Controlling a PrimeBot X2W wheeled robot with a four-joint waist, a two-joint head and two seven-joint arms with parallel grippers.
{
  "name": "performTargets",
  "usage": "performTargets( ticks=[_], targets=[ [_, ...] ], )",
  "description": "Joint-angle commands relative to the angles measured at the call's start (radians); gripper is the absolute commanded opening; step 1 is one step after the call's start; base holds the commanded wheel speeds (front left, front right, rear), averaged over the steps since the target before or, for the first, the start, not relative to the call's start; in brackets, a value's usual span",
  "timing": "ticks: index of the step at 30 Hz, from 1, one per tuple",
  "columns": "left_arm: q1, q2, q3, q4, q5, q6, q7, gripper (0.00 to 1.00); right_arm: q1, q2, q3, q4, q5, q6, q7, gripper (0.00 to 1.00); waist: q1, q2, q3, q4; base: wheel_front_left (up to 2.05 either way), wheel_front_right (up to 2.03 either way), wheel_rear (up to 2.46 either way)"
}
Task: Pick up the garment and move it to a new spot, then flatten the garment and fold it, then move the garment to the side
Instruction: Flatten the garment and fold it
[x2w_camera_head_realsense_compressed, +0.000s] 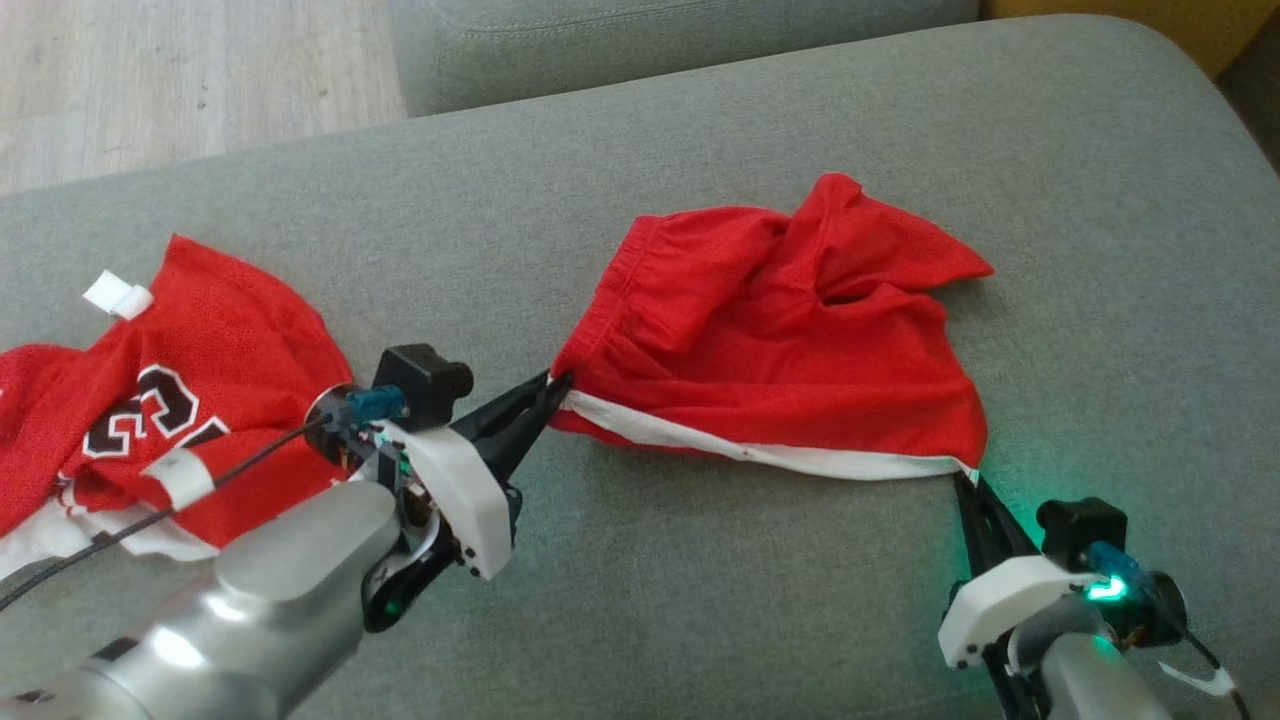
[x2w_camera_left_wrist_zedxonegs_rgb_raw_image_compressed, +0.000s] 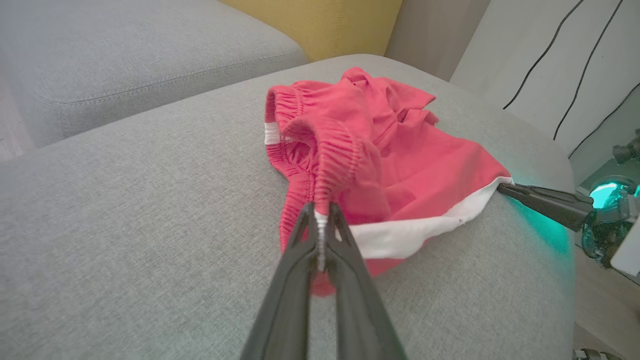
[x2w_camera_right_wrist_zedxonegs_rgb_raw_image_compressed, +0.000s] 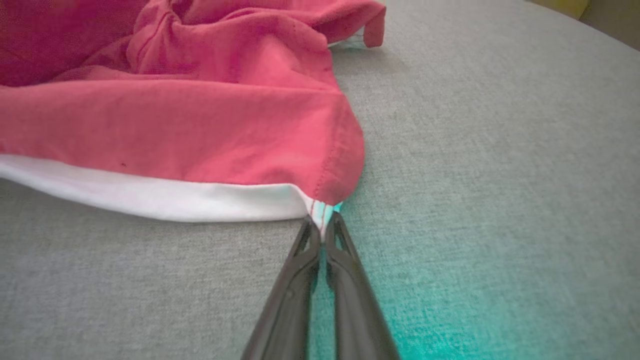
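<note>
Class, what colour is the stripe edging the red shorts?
White: the stripe on the shorts shows best in the right wrist view.

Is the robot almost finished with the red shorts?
Not nearly: nothing is finished. The red shorts lie bunched on the grey cushion. In hand: the left gripper pinches the waistband end, the right gripper the white-striped hem corner. Left: flattening, folding, moving aside.

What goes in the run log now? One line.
left gripper: shut on shorts waistband | right gripper: shut on hem corner | shorts: crumpled on sofa
</note>
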Motion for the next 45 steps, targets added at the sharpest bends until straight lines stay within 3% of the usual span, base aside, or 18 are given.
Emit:
performTargets(
  ticks=[1, 12, 20, 29, 37, 45],
  targets=[
    [-0.058, 0.036, 0.033, -0.014, -0.009, 0.002, -0.013, 0.00, -0.036, -0.006, 0.021, -0.027, -0.012, 0.007, -0.020, 0.00, 0.0000, 0.0000, -0.002, 0.000, 0.00, 0.00, 0.00],
    [-0.047, 0.093, 0.139, -0.063, -0.072, 0.027, -0.105, 0.00, -0.051, -0.010, 0.054, -0.280, 0.027, 0.007, -0.029, 0.00, 0.0000, 0.0000, -0.041, -0.008, 0.00, 0.00, 0.00],
    [-0.120, 0.117, 0.307, -0.150, -0.165, 0.125, -0.128, 0.00, -0.234, -0.107, 0.116, -0.507, 0.128, 0.007, 0.044, 0.00, 0.0000, 0.0000, -0.084, -0.002, 0.00, 0.00, 0.00],
    [-0.189, 0.127, 0.478, -0.302, -0.056, 0.230, -0.145, 0.00, -0.428, -0.181, 0.103, -0.601, 0.085, 0.007, 0.102, 0.00, 0.0000, 0.0000, -0.130, 0.014, 0.00, 0.00, 0.00],
    [-0.077, 0.147, 0.523, -0.458, 0.042, 0.293, -0.146, 0.00, -0.345, -0.190, 0.079, -0.689, 0.053, 0.007, 0.153, 0.00, 0.0000, 0.0000, -0.166, 0.023, 0.00, 0.00, 0.00],
    [0.049, 0.245, 0.550, -0.683, 0.039, 0.412, -0.127, 0.00, -0.179, -0.169, -0.001, -0.912, 0.049, 0.007, 0.276, 0.00, 0.0000, 0.0000, -0.175, 0.005, 0.00, 0.00, 0.00]
  ],
)
